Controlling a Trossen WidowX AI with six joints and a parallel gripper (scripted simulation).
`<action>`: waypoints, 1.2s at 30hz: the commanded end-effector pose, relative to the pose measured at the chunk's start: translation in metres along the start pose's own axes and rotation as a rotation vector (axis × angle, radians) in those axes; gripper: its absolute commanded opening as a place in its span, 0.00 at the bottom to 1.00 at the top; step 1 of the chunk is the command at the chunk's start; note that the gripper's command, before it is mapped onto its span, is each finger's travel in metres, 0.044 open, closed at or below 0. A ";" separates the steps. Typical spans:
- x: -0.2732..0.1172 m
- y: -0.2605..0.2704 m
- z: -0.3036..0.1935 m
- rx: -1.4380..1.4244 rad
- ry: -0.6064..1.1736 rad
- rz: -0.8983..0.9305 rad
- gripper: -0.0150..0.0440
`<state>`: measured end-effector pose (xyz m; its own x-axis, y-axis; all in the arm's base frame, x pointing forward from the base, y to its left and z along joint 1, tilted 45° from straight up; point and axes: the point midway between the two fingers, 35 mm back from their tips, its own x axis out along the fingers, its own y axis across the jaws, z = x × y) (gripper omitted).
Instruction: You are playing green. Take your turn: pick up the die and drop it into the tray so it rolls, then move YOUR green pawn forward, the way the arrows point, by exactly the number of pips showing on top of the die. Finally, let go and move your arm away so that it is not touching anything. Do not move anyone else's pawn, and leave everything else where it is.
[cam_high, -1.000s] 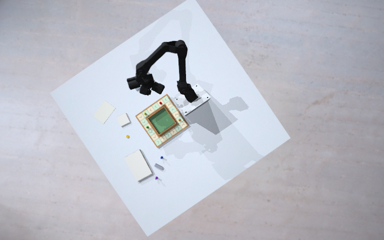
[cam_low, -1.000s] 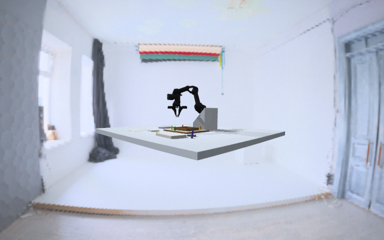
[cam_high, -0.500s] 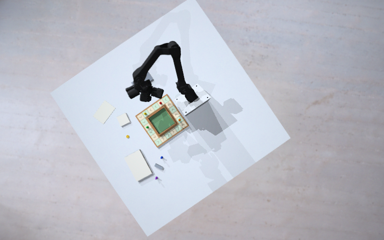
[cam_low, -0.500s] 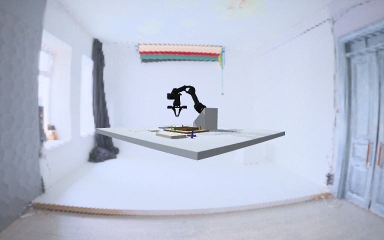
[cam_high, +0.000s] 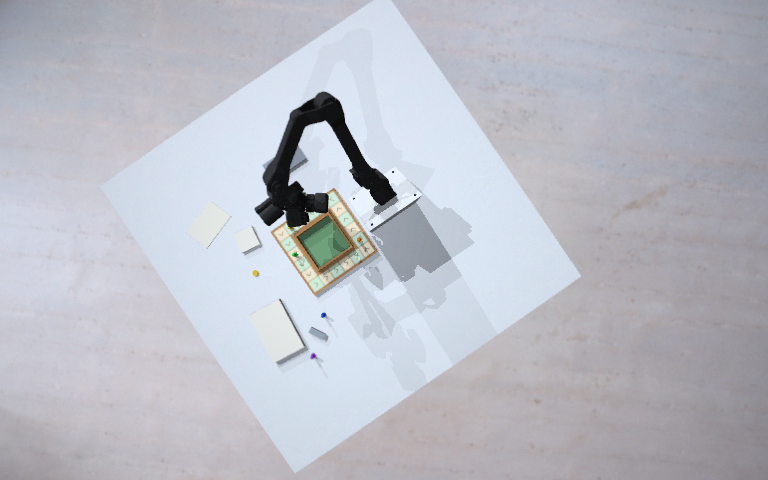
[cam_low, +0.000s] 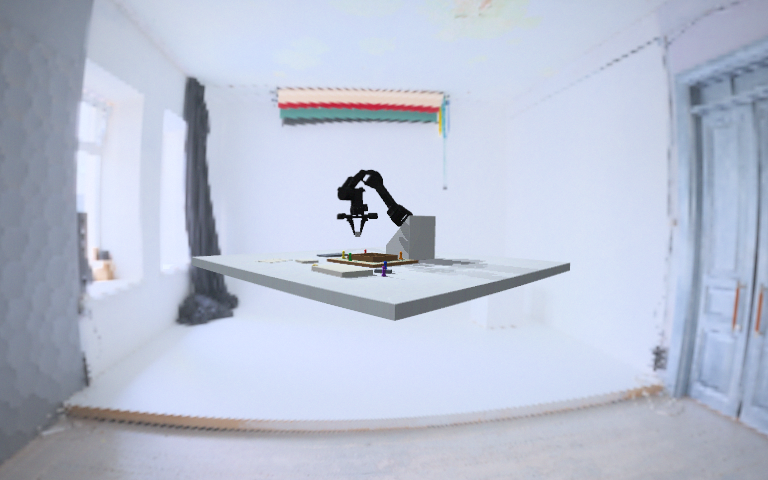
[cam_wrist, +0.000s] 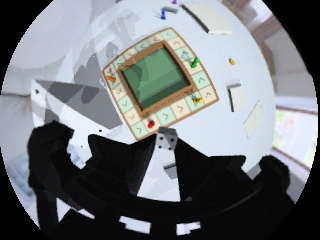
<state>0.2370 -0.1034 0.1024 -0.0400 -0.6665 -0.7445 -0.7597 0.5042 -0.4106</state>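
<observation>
The grey die (cam_wrist: 166, 139) was gripped between the black fingertips of the gripper (cam_wrist: 166, 138), and the red pawn (cam_wrist: 151, 124) was seen on the board (cam_wrist: 134, 118)
</observation>
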 end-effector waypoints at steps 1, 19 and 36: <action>0.004 0.003 0.020 -0.090 -0.001 0.001 0.25; 0.024 0.039 0.099 -0.510 0.032 -0.011 0.25; 0.040 0.061 0.116 -0.641 -0.121 0.128 0.25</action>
<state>0.2680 -0.0332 -0.0115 -0.0899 -0.6047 -0.7914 -0.9933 0.1127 0.0267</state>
